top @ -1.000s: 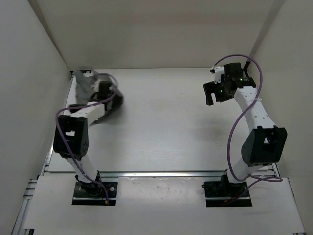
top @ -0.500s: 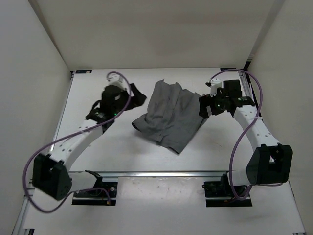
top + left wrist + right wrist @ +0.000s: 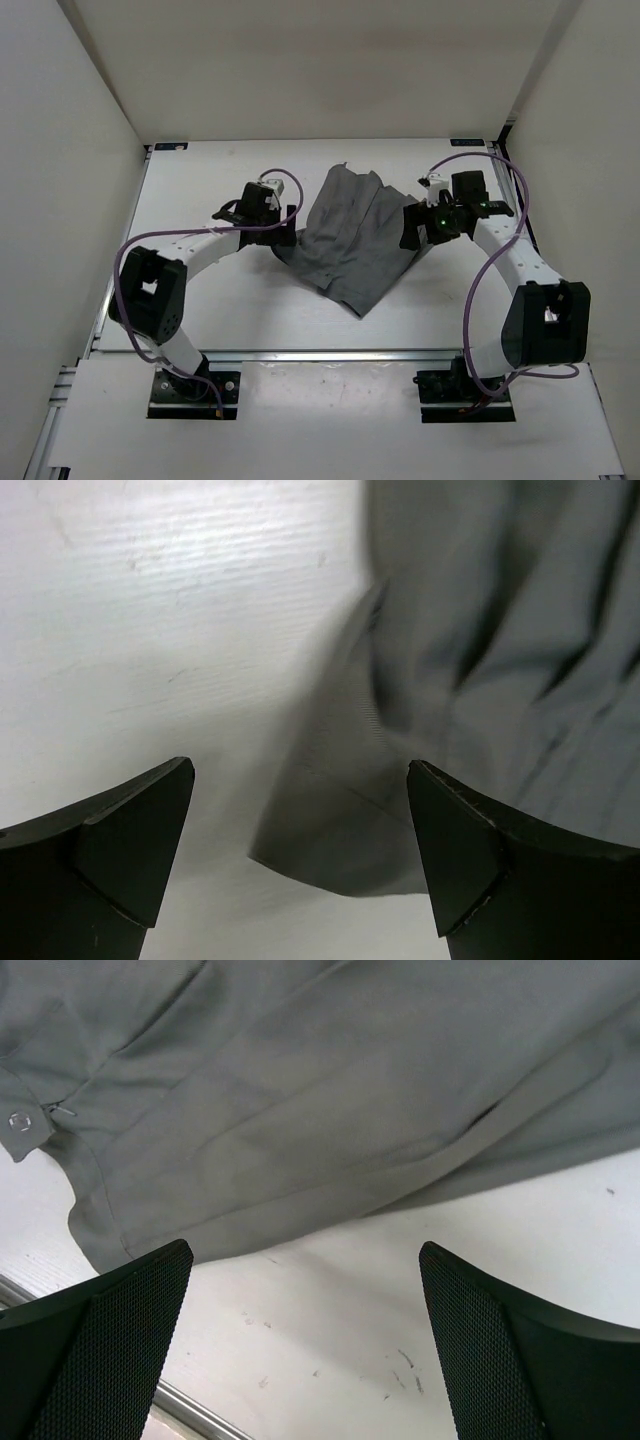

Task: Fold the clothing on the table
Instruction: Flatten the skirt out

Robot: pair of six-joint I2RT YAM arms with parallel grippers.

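Two pincers stand spread wide, and neither holds anything. My left pincer [image 3: 287,226] sits at the left edge of the clothing [image 3: 352,240] and my right pincer [image 3: 408,228] at its right edge. The grey garment lies rumpled between them on the white tabletop [image 3: 200,290], around its middle and a little toward the far side. From overhead I get the whole outline, a slanted heap with its lowest corner pointing toward the arm bases, but little detail of the cloth itself. The left wrist camera fills that in: a loose corner [image 3: 330,855] of fabric lies flat between the two dark fingers [image 3: 125,850], with bare tabletop to the left and deep folds rising on the right, all slightly blurred. The right wrist camera shows me a stitched hem [image 3: 330,1195] running across above its parted fingers [image 3: 110,1350] and a small round button [image 3: 18,1120] at the left edge. Below the hem there are scuff marks on the tabletop, and a strip of silver rail [image 3: 190,1405] crosses the lower left corner. I cannot tell from either wrist view whether the fingers touch the cloth.
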